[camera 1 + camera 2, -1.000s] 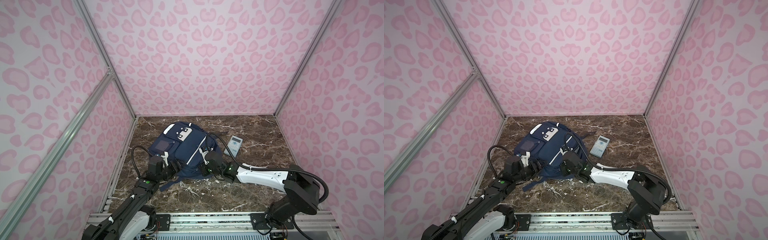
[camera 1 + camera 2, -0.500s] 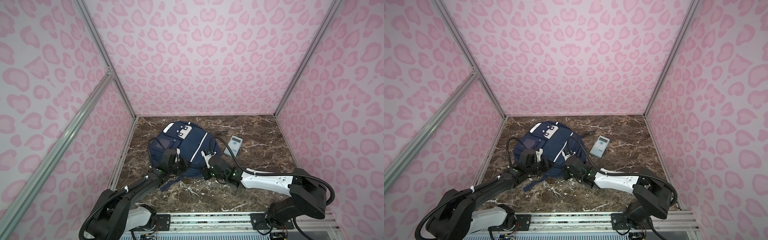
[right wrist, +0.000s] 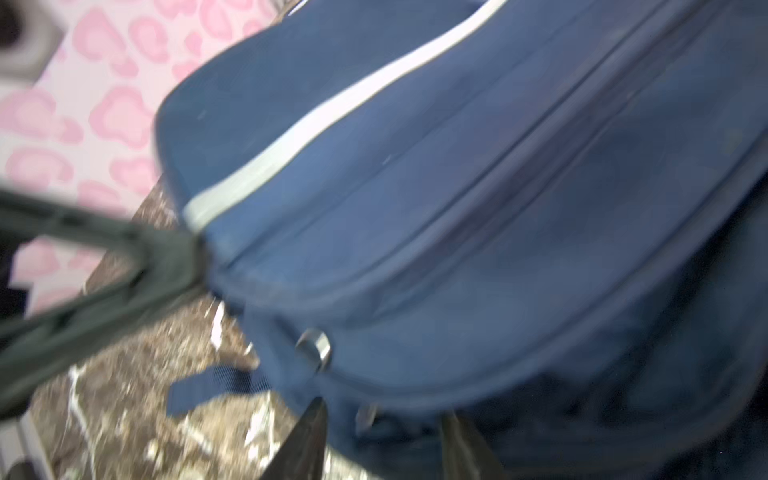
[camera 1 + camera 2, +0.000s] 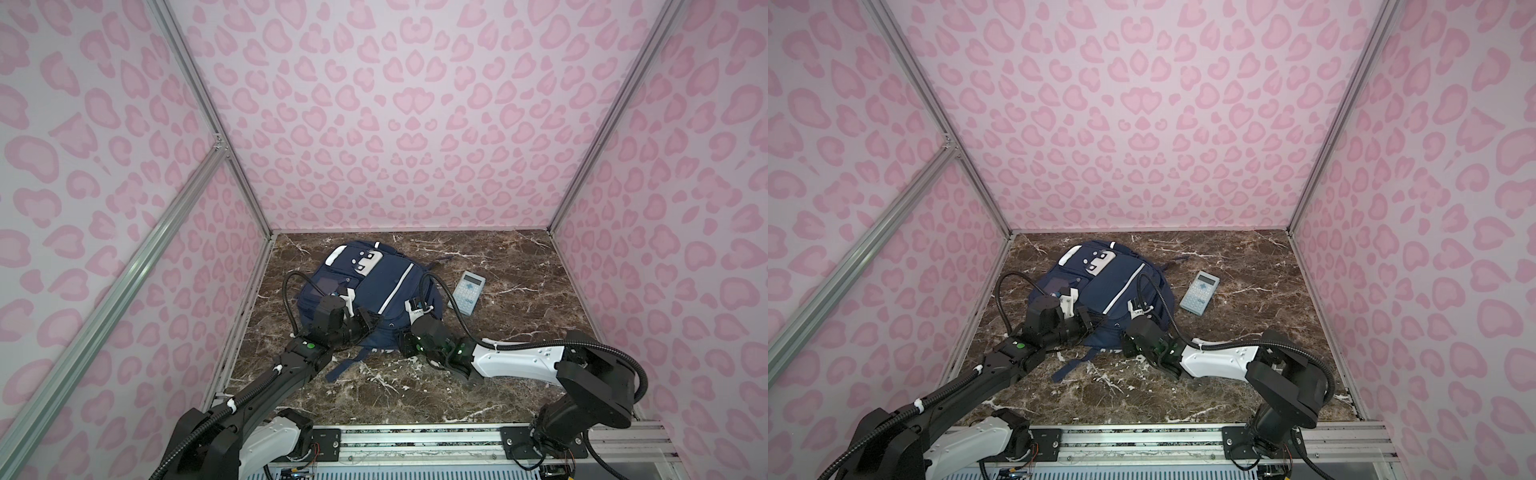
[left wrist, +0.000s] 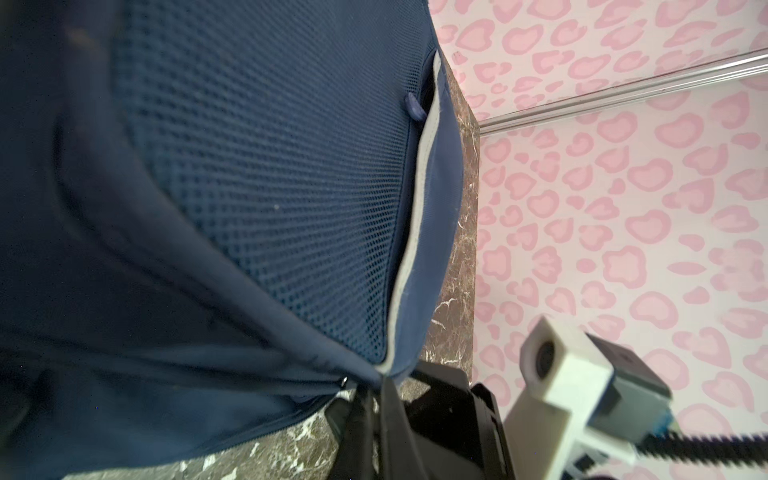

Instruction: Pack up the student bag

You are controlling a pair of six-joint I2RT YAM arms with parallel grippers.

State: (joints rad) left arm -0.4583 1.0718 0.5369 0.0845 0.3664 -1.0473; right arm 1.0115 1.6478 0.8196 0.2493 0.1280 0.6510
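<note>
bag (image 4: 374,286) sits just left of centre, zips look shut. left gripper (image 4: 371,325) pinches its near edge, right gripper (image 4: 404,344) jaws apart beside it. we see the calculator (image 4: 467,293) unpacked, right of it.

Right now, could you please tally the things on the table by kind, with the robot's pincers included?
Bag: 1
Calculator: 1
Pincers: 2, the left pincer and the right pincer
Total: 4
</note>
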